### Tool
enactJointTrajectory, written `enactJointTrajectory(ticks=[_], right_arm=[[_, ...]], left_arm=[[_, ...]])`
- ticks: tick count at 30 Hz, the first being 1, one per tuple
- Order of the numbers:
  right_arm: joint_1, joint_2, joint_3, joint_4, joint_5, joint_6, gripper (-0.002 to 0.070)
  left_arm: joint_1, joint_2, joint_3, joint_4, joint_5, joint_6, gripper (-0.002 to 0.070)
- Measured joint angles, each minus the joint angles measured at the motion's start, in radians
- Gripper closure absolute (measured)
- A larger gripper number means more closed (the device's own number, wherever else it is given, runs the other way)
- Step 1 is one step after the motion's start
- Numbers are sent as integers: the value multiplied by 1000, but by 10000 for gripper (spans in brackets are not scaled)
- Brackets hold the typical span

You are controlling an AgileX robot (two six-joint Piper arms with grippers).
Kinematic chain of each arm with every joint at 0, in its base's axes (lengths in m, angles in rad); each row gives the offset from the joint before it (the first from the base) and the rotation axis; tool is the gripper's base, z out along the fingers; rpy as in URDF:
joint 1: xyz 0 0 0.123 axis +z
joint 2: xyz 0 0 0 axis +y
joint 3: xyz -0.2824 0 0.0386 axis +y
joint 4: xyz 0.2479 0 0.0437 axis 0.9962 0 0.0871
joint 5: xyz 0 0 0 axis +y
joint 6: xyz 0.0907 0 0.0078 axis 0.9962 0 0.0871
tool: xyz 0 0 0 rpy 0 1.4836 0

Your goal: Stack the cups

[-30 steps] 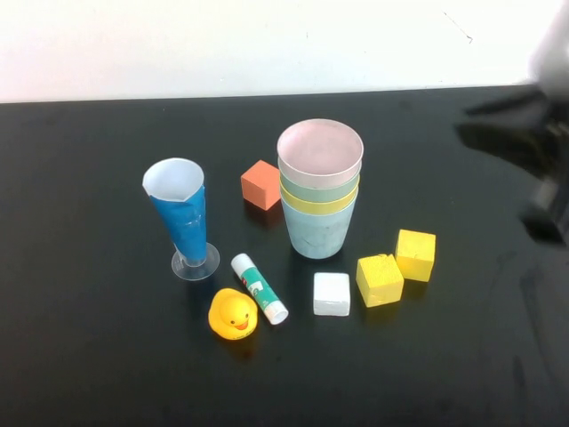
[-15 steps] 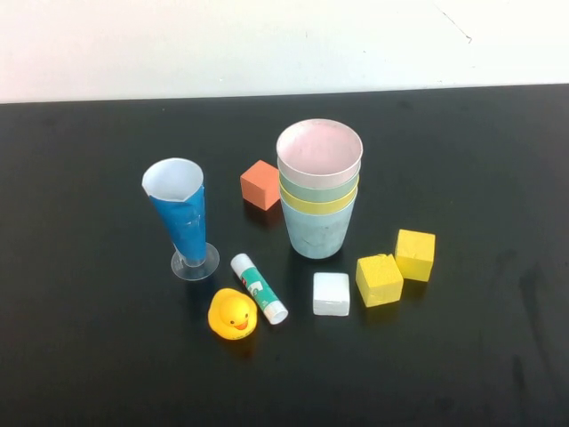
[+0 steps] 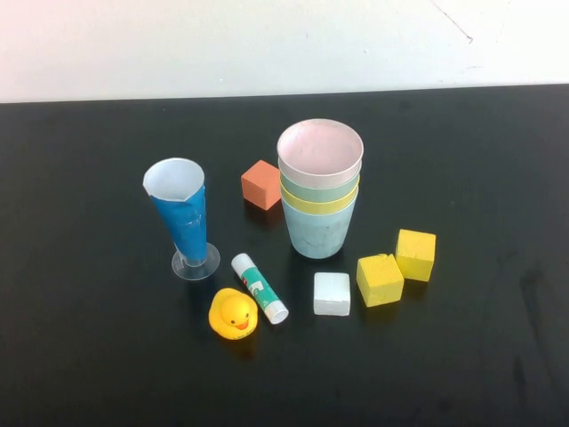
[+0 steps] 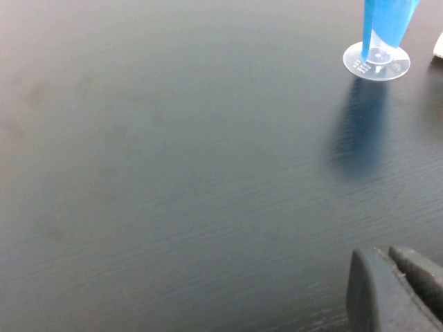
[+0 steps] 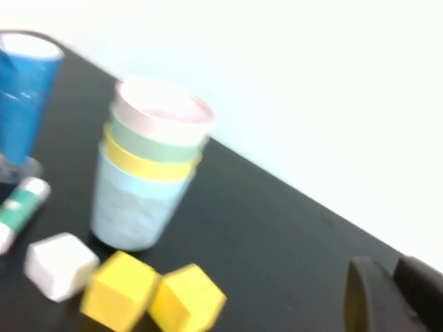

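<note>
The four cups (image 3: 319,191) stand nested mid-table, pink on top, light blue at the bottom. The left claw (image 4: 396,287) hangs closed and empty over bare table (image 3: 89,356). The right claw (image 5: 391,294) hovers off to the stack's right, holding nothing; its gap is narrow.

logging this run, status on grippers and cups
Left gripper shut, empty, parked near blue glass. Right gripper withdrawn, empty. Cups nested, pink on top. Nothing obstructing.
</note>
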Motion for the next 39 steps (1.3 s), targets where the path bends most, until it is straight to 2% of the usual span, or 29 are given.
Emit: enactJointTrajectory(ticks=[4,13,18,20,23,25,27,32,39], right_arm=[[0,-92,118,2,-100,-35,612],[-11,-282,312,51,-117,-47,612],[-179,-413,367,18,-61,-18,612],[-275,-470,379,-66,-22,52,612],[-416,-551,402,-305,74,342,612],[-474,-600,414,-488,142,566,612],[-496,-622,433,-571,179,680,612],[-501,-629,467,-603,229,759,612],[-501,-631,467,-614,373,717,612]], left_arm=[[0,0,0,0,0,0,673],[0,0,0,0,0,0,673],[0,0,0,0,0,0,673],[0,0,0,0,0,0,673],[0,0,0,0,0,0,673],[0,0,0,0,0,0,673],[0,0,0,0,0,0,673],[0,0,0,0,0,0,673],[0,0,0,0,0,0,673]])
